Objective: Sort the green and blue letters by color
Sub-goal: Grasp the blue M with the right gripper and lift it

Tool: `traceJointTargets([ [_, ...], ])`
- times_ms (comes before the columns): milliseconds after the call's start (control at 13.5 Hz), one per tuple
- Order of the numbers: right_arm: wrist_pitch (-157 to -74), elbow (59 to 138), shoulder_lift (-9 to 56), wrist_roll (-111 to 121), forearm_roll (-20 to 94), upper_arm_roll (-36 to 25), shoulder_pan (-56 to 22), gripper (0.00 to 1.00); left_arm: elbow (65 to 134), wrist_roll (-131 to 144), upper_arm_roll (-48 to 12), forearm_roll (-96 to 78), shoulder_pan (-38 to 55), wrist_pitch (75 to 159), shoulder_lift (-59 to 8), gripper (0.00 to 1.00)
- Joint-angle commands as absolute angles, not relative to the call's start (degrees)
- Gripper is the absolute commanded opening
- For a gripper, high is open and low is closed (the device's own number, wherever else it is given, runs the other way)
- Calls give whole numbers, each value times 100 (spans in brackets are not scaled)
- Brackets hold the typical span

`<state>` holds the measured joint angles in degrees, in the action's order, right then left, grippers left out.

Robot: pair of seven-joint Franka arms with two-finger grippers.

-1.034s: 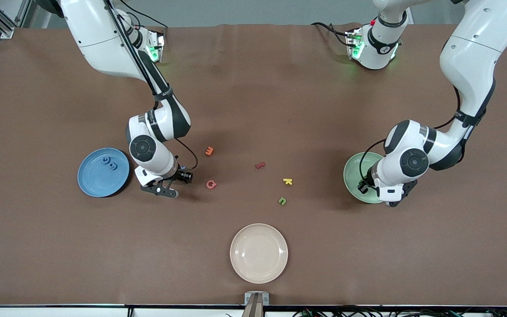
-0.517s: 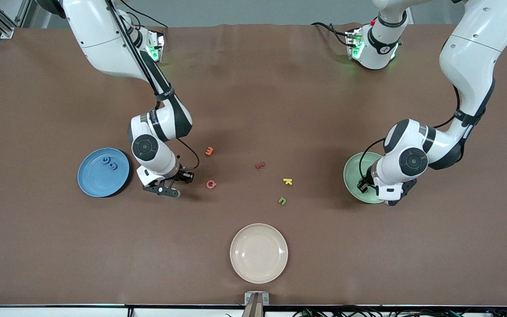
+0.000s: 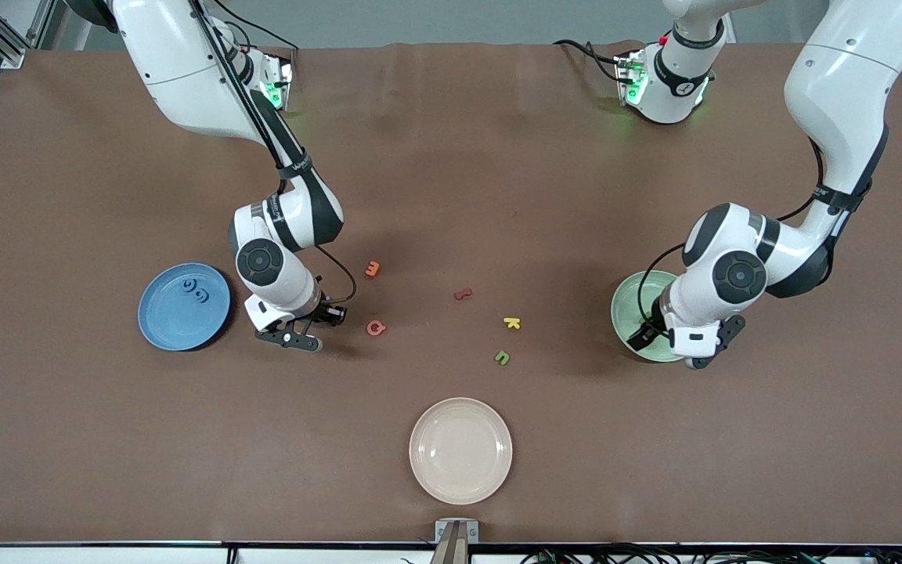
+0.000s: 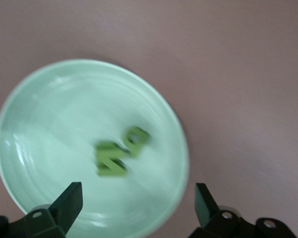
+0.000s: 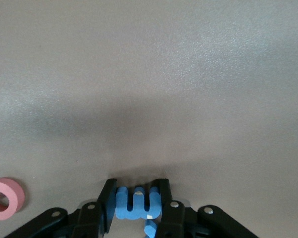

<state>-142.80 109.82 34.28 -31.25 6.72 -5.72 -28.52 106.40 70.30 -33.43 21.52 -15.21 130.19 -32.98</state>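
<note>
A: What is listed nearest the front camera?

B: One cream plate (image 3: 460, 450) is recorded, then one green letter (image 3: 503, 357) lying flat on the table (image 3: 106, 439), apart from every plate. Its long axis cannot be told.

A: And farther up?

B: One yellow K (image 3: 512, 322), one pink letter (image 3: 375, 327), one dark red letter (image 3: 463, 294) and one orange letter (image 3: 373, 269) are entered, the orange one farthest.

A: The plates at the ends?

B: One blue plate (image 3: 184, 306) is noted toward the right arm's end, with two blue letters (image 3: 195, 291) in it, side by side. One green plate (image 3: 639, 307) is noted toward the left arm's end; in the left wrist view two green letters (image 4: 120, 151) are seen touching inside it, blurred.

A: The grippers?

B: The right gripper (image 3: 304, 329) is placed low over the table between the blue plate and the pink letter; a blue letter E (image 5: 137, 204) is pinched between its fingers (image 5: 109, 202), its prongs pointing away from the wrist. The left gripper (image 4: 137, 202) is held over the green plate, fingers spread wide and gripping nothing.
</note>
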Motion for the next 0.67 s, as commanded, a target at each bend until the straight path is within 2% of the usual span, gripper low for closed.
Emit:
traceJointTargets([
  [0,-14107,10881,3376,-2867,668,-624,-2734,17,10102,7696,-3463,2180,-1075,12894,-3540,97],
  [443,-13106,10907,2664,-795,606,-642,-1716,17,8686,8982,-3340,2162,139,12806,-4490,77],
  [591,-12859,10934,2471,-13,607,-642,-1224,17,8133,9218,-3156,2092,560,12534,-4806,74],
])
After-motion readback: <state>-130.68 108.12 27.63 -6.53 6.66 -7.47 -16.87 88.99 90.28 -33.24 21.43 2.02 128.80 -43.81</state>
